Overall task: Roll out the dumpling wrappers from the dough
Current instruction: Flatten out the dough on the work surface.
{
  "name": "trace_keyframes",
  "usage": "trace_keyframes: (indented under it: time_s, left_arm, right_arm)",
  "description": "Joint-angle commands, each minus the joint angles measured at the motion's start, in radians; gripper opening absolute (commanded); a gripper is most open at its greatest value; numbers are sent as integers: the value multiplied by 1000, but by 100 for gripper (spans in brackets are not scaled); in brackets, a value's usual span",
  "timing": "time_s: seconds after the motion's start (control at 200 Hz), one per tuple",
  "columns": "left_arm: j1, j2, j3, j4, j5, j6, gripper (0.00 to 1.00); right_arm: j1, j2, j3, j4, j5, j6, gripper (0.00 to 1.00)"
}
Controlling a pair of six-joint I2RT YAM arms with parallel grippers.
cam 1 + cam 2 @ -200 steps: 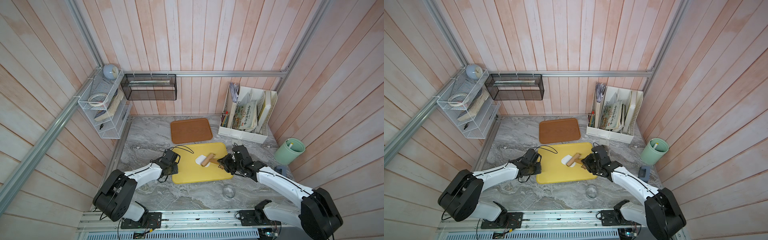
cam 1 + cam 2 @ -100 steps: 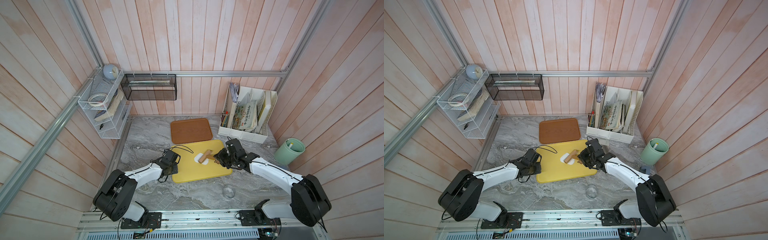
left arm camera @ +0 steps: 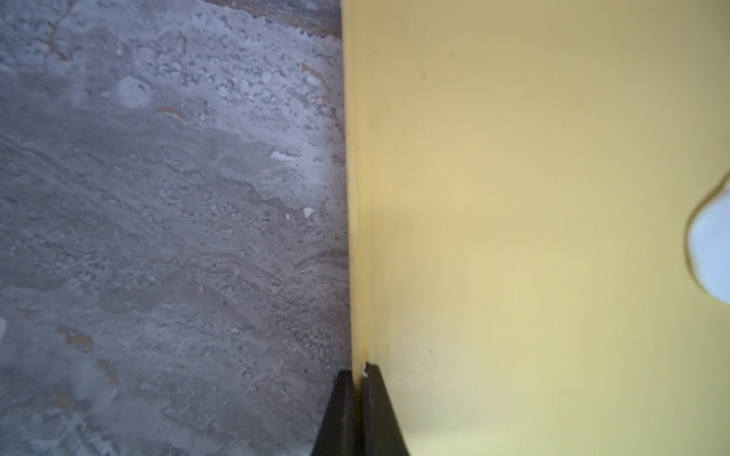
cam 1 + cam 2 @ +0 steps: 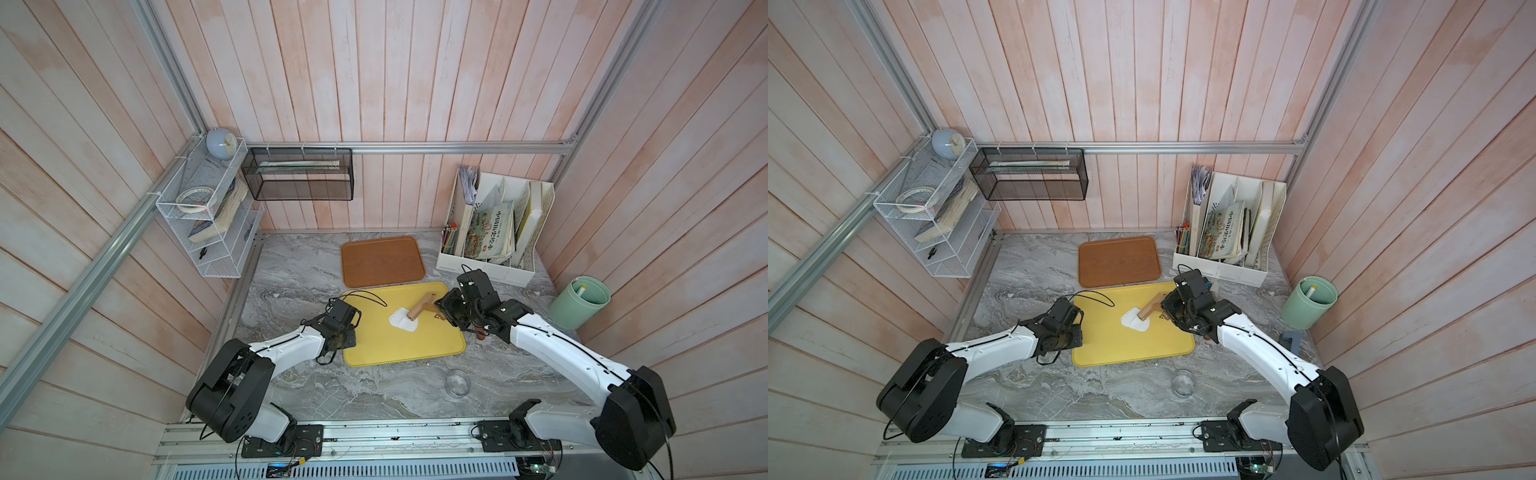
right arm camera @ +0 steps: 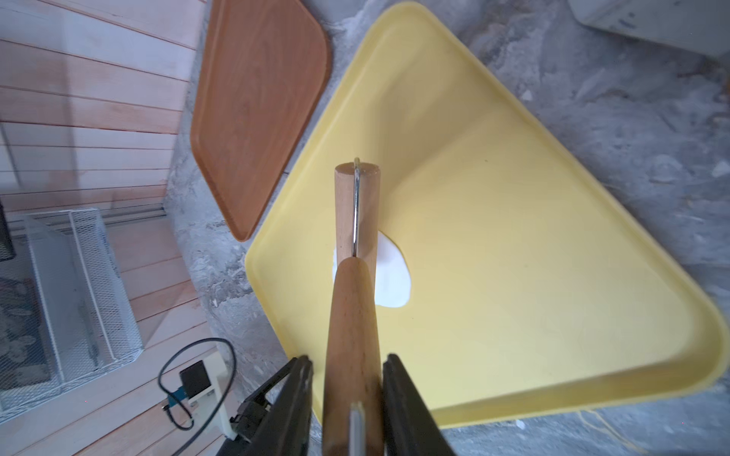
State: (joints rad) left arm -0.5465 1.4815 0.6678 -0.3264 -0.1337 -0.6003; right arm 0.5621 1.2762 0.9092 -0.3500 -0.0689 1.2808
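The right hand [image 5: 347, 359] is gripping the roller [image 5: 355, 205] and flattening the dough [image 5: 391, 280], while the left hand [image 3: 355, 371] is pinching the tray [image 3: 513, 197] by its rim. The dough is likely needing even passes until thin and round.

Walls: pale pink-white wooden planks [image 4: 374, 83] on three sides, crossed by aluminium rails [image 4: 415, 146].
Tabletop: grey veined marble [image 4: 299, 266].
Left wall: white wire shelf [image 4: 216, 262] holding books [image 4: 226, 208], a pale blue clock [image 4: 221, 143] on top.
Back wall: black mesh basket [image 4: 299, 178] hanging from the rail.
Back right corner: white file organiser [image 4: 486, 271] with a picture book [image 4: 490, 230] and pencils [image 4: 449, 239].
Right side: mint-green bin [image 4: 571, 311].
Light: soft and even.
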Motion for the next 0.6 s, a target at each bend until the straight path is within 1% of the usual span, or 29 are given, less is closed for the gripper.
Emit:
trace_keyframes:
  time_s: [0.0, 0.075, 0.25, 0.375, 0.505, 0.595]
  left_arm:
    - [-18, 60, -38, -140, 40, 48, 0]
    - [-18, 61, -36, -140, 40, 48, 0]
    - [-18, 63, -34, -141, 40, 50, 0]
    - [-19, 63, -34, -142, 40, 50, 0]
    - [-19, 64, -33, -142, 40, 50, 0]
    - [-19, 63, -33, -142, 40, 50, 0]
  right_arm:
    - [13, 58, 6, 94, -48, -39, 0]
    - [15, 94, -7, 110, -69, -21, 0]
    - [24, 140, -71, 119, -58, 2, 0]
    - [25, 202, -117, -2, -6, -2, 0]
    - [34, 219, -214, -26, 15, 17, 0]
    - [26, 193, -246, -33, 36, 25, 0]
